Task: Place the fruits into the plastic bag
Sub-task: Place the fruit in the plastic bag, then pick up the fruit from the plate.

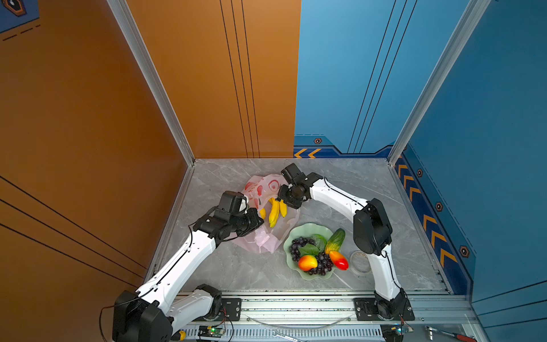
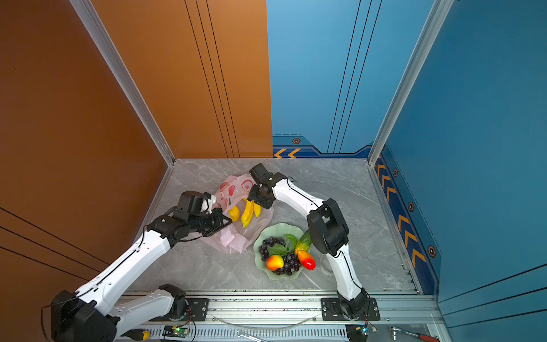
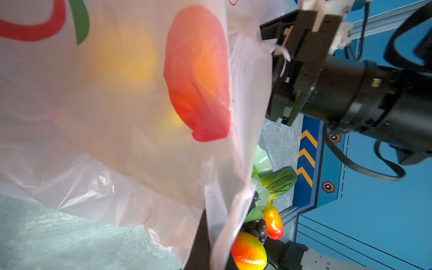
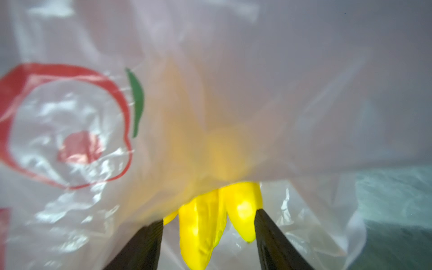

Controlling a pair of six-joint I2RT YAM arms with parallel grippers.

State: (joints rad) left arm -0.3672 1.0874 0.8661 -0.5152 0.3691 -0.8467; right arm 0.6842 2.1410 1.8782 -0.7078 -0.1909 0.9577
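Note:
The pale-pink plastic bag lies at the back of the table with its mouth held up. Inside the mouth lie the yellow banana bunch and a lemon. My right gripper stands open, its fingers on either side of the bananas. My left gripper is shut on the bag's film. On the plate, two mangoes, purple grapes and a green-orange fruit remain in view.
The pale green wavy plate sits front right of the bag, close to the right arm's elbow. A clear tape roll lies just right of the plate. Booth walls close in the back and both sides; a metal rail runs along the front.

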